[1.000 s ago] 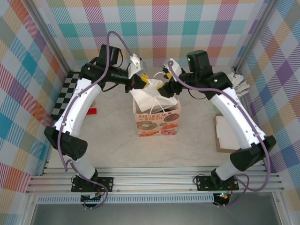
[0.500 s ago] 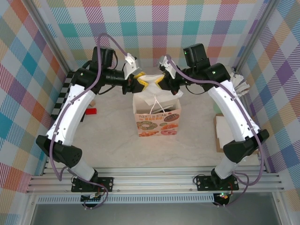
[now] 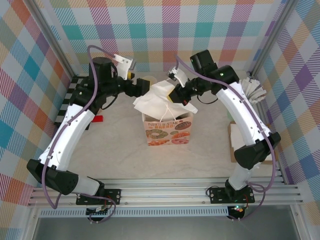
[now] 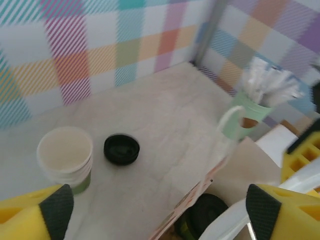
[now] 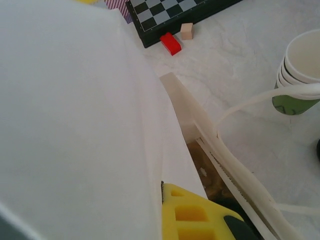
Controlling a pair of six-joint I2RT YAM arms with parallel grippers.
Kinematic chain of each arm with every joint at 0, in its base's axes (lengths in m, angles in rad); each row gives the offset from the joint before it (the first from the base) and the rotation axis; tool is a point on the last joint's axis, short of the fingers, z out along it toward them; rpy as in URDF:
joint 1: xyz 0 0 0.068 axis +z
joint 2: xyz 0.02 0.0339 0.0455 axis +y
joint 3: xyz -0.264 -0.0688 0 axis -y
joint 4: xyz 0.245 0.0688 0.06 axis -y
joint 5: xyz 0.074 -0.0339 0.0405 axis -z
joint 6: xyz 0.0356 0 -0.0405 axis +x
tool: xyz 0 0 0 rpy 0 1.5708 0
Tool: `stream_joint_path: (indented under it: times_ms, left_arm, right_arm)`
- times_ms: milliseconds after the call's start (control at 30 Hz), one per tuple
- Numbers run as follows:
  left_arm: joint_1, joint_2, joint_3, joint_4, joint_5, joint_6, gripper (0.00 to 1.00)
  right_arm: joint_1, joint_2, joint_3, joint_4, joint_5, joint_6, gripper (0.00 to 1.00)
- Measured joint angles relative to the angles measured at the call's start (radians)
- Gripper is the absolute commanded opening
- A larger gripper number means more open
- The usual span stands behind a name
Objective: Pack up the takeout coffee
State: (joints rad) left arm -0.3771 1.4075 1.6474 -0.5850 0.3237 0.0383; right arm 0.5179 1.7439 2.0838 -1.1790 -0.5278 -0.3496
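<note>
A paper bag printed with donuts stands open in the middle of the table. Down inside it, in the left wrist view, sits the takeout coffee, a dark cup with a black lid on top. A white paper sheet hangs over the bag's mouth. My right gripper is shut on that sheet's edge, and one yellow finger presses against it. My left gripper hovers just left of the bag's back rim, open, with nothing between its fingers.
A stack of lidless cups and a loose black lid sit behind the bag. A mint-green cup of white sticks stands at back right. A checkerboard and a red block lie left; a flat cardboard stack lies right.
My left gripper opened, let go of the white sheet and drew back to the left. My right gripper closed on the sheet and now holds it alone.
</note>
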Motion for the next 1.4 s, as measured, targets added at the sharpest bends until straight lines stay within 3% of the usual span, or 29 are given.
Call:
stream_joint_path:
  times_ms: [100, 200, 433, 600, 733, 1200, 1400]
  left_arm:
    - [0.001, -0.013, -0.025, -0.063, -0.102, -0.127, 0.87]
    - [0.001, -0.023, -0.054, -0.103, -0.122, -0.210, 0.86]
    - [-0.001, -0.094, -0.229, -0.065, -0.001, -0.233, 0.84]
    - [-0.006, -0.098, -0.257, -0.063, 0.040, -0.233, 0.73]
    - [-0.011, -0.098, -0.270, -0.043, 0.051, -0.245, 0.71]
    - [-0.042, -0.020, -0.284, -0.014, 0.096, -0.315, 0.40]
    - [-0.048, -0.019, -0.284, -0.014, 0.097, -0.332, 0.19]
  right_arm:
    - [0.000, 0.028, 0.028, -0.038, 0.013, 0.053, 0.00]
    - [0.004, 0.036, 0.039, -0.072, 0.040, 0.122, 0.00]
    - [0.029, 0.084, 0.045, -0.126, 0.061, 0.182, 0.00]
    - [0.050, 0.101, 0.023, -0.143, 0.084, 0.155, 0.00]
    - [0.067, 0.105, 0.011, -0.133, 0.090, 0.129, 0.00]
    - [0.154, 0.162, -0.019, -0.059, 0.188, 0.178, 0.00]
    - [0.176, 0.157, -0.155, 0.034, 0.219, 0.177, 0.00]
